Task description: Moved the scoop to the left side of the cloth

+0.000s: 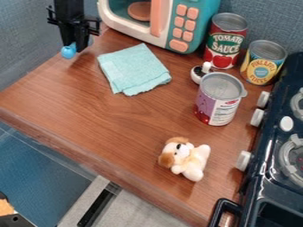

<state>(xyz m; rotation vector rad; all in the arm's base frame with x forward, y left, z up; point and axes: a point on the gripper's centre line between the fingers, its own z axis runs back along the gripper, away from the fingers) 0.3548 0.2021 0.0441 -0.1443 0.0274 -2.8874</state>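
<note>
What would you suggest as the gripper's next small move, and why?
I'd probably let the blue scoop settle on the counter, then back the gripper away: the scoop is at the gripper's lower end, left of the cloth, as the task wants.

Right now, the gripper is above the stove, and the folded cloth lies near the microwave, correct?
The gripper isn't there: the camera view shows it at the blue scoop, left of the folded cloth, which does lie near the microwave.
</note>
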